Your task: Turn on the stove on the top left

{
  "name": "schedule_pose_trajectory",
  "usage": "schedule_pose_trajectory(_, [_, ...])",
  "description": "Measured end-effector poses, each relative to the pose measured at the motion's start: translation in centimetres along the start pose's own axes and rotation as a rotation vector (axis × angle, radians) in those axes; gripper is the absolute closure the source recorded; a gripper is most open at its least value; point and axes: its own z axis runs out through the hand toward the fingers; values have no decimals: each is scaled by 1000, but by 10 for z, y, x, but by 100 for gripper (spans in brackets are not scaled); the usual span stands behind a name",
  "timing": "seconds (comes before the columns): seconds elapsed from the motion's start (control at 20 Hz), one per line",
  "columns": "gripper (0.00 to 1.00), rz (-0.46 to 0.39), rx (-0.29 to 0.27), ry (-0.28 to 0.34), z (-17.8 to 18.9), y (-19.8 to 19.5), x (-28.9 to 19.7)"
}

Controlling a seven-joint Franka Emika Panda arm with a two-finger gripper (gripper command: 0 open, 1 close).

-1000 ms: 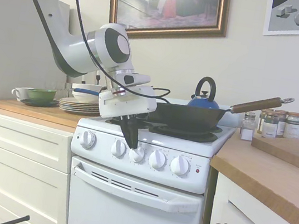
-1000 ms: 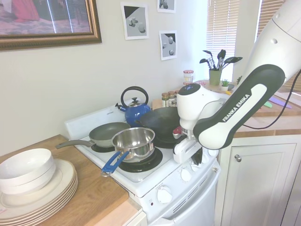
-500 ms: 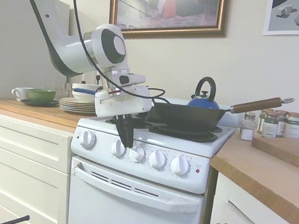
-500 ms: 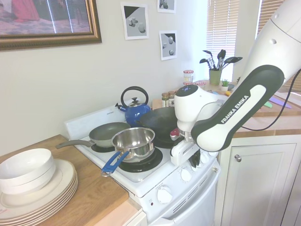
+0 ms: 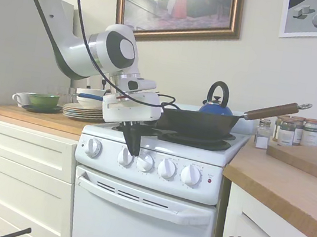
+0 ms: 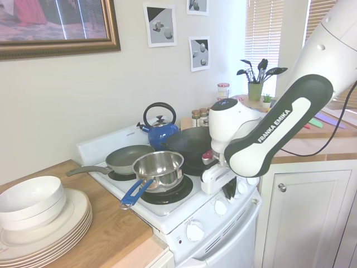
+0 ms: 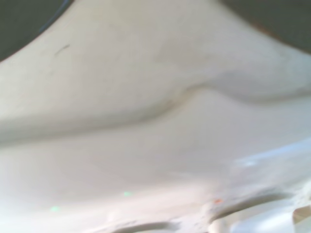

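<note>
**Right at the stove's control panel**

Right now my end effector [image 5: 132, 148] points down at the front panel of the stove [image 5: 150, 212], its dark fingers [image 5: 132, 138] drawn close together into one narrow point with no gap I can make out. The tip sits over the second knob from the left [image 5: 125, 156], between the leftmost knob [image 5: 93, 147] and the middle knob [image 5: 145, 163]; whether it touches the knob or only stands in front of it I cannot tell. In the second exterior view my own arm hides the fingers.

The stove stands between two wooden tables, with a small red light [image 5: 209, 180] at the right end of its panel and the oven-door handle [image 5: 143, 202] below. On the burners are a dark wok [image 5: 196, 122] with a wooden handle, a blue kettle [image 6: 160, 131] at the back, a grey frying pan [image 6: 125, 158] and a steel saucepan [image 6: 160, 169] with a blue handle.

On the table beside the stove lies a stack of plates [image 6: 53, 226] with a white bowl [image 6: 29, 201] on top. Spice jars [image 5: 288, 131] stand on the other table.

The wrist view is a blurred stretch of white enamel.
</note>
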Motion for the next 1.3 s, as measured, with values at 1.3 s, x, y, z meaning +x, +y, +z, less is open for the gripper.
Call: schedule_pose_trajectory(1.3, [100,50,116,-117,7,17,26])
